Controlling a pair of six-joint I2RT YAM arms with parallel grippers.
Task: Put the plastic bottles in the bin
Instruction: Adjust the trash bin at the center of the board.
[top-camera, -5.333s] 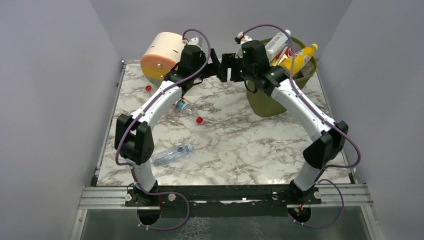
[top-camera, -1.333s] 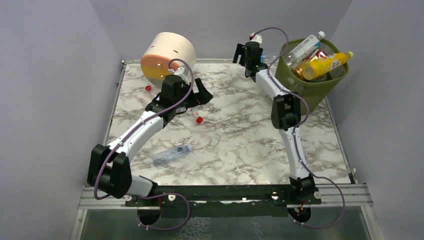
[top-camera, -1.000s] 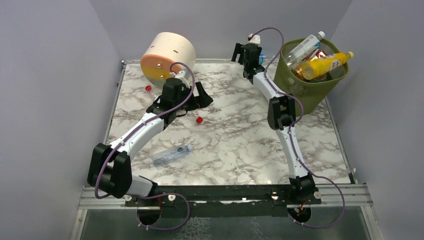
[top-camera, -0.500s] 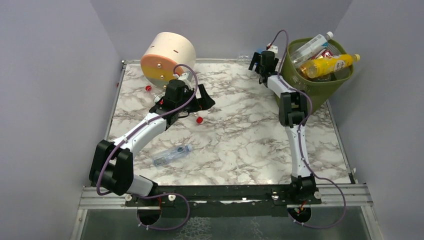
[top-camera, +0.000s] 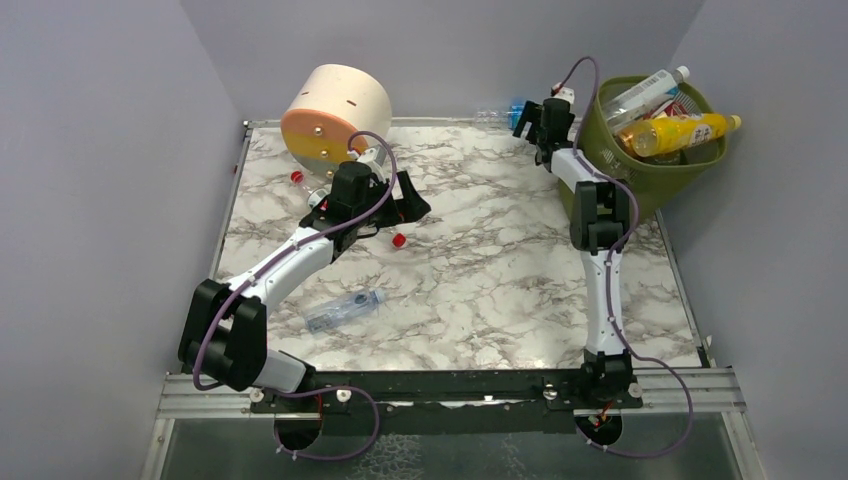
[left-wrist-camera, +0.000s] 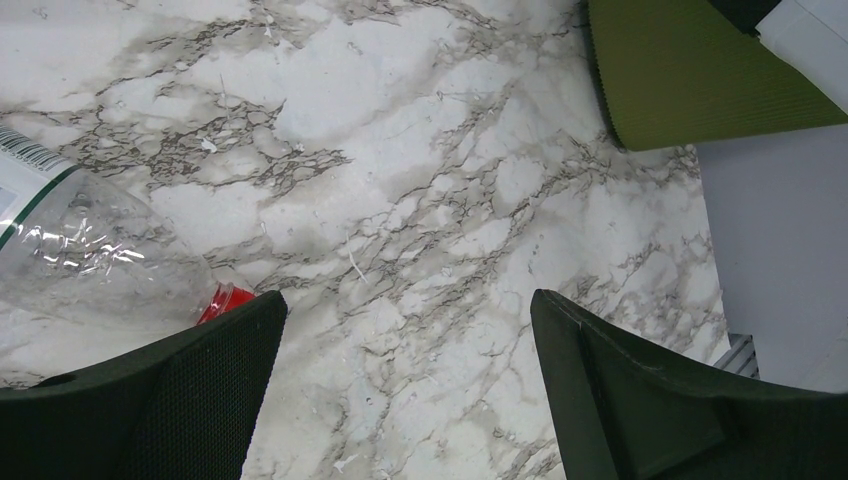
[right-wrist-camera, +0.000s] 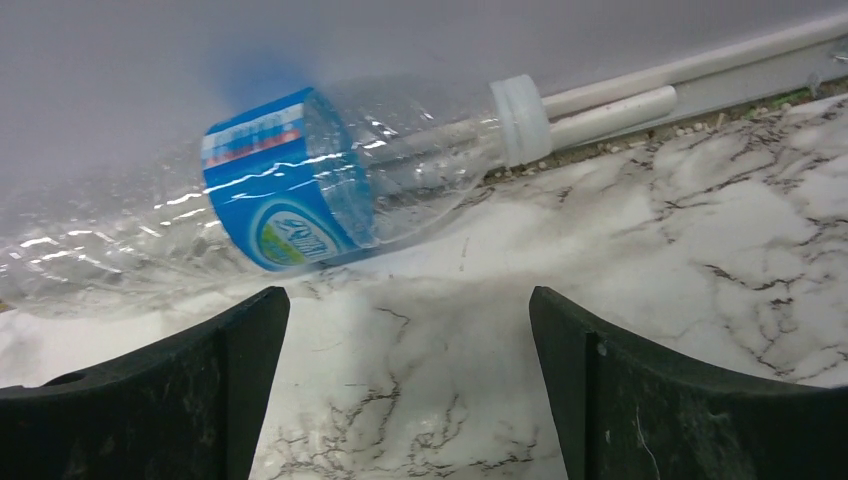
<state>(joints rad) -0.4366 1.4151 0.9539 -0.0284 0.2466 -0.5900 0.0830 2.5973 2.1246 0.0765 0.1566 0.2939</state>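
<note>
Drawer box: in the far-left corner of the worktop, where it was. It is not part of our job.
Left gripper: wide open and holding nothing. It has drawn back from the middle of the far edge and now hangs low just right of the drawer box, hardly shifting in the last second.
Red-capped bottle: clear, lying on the worktop just beside the left gripper. Its cap end is nearest the gap but not yet between the jaws. We judge it the left arm's next pick.
Near bottle: clear, on its side by the left arm's elbow, unmoved.
Blue-label bottle: clear with a white cap, lying along the back wall.
Right gripper: open and empty. It has left the bin's mouth and travelled right along the far edge. The blue-label bottle lies ahead of its gap, beyond the fingertips.
Bin: it has slid right during that sweep and now stands near the right wall. A yellow bottle and a clear bottle lie across the top of the pile inside.
What this means: at least three bottles remain out, and the drop point has moved, so we must re-aim for it.
</note>
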